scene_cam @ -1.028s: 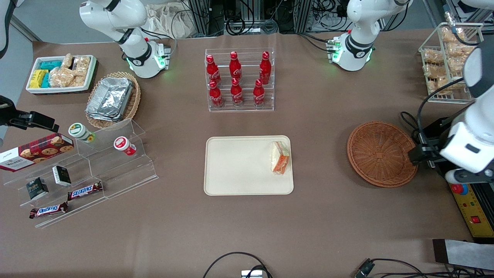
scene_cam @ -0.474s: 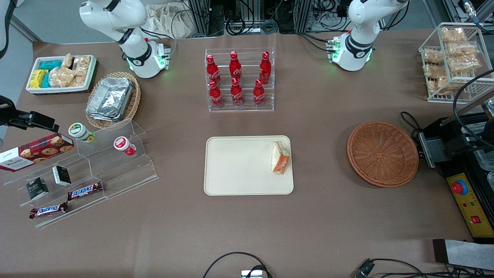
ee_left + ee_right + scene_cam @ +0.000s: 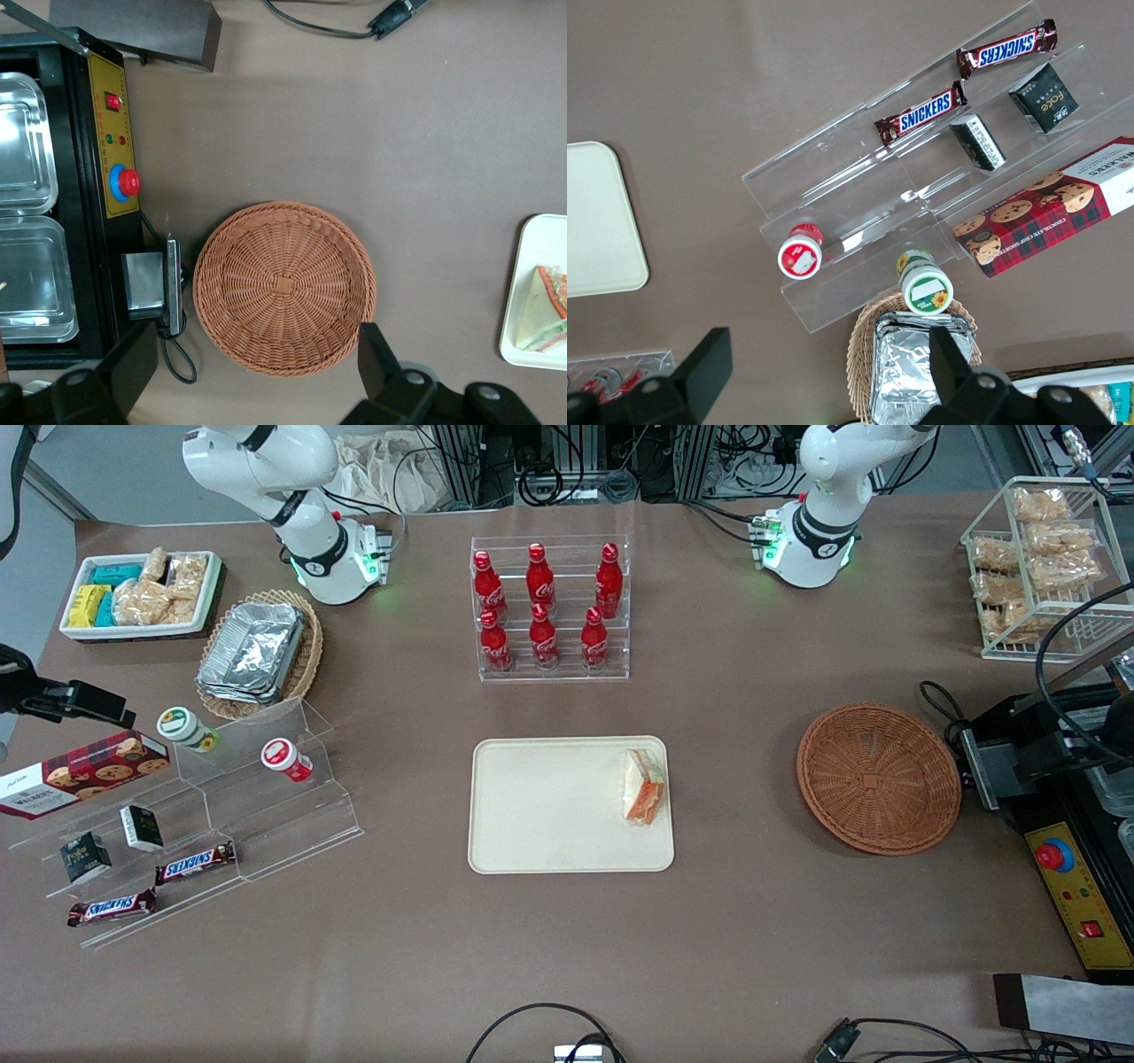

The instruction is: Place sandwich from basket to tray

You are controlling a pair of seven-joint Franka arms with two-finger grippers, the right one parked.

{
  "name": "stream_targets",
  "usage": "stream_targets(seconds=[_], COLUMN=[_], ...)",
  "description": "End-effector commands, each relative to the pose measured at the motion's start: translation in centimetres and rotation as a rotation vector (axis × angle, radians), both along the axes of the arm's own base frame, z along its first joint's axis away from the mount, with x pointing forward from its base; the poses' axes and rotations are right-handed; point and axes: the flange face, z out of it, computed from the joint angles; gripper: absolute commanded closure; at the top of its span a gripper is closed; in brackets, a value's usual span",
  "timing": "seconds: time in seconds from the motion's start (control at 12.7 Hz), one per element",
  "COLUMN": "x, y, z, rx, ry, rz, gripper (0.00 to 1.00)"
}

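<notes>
Now one sandwich (image 3: 644, 786) on tray (image 3: 549, 806); one basket (image 3: 877, 778); end effector (image 3: 257, 372) open above.

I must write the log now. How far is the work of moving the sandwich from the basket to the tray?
It looks done. The sandwich lies on the tray, at the edge nearest the basket, which holds nothing. The gripper is open with nothing between its fingers, high above the table over the basket's rim, as the wrist view shows. Nothing of the task seems left.
</notes>
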Motion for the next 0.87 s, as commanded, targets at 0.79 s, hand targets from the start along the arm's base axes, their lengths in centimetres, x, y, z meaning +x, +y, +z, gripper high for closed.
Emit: stream_targets(seconds=[0.79], x=[-2.0], y=[-0.26], z=[0.14], rx=[0.072], ry=[-0.01], rz=[-0.047], gripper=[0.0])
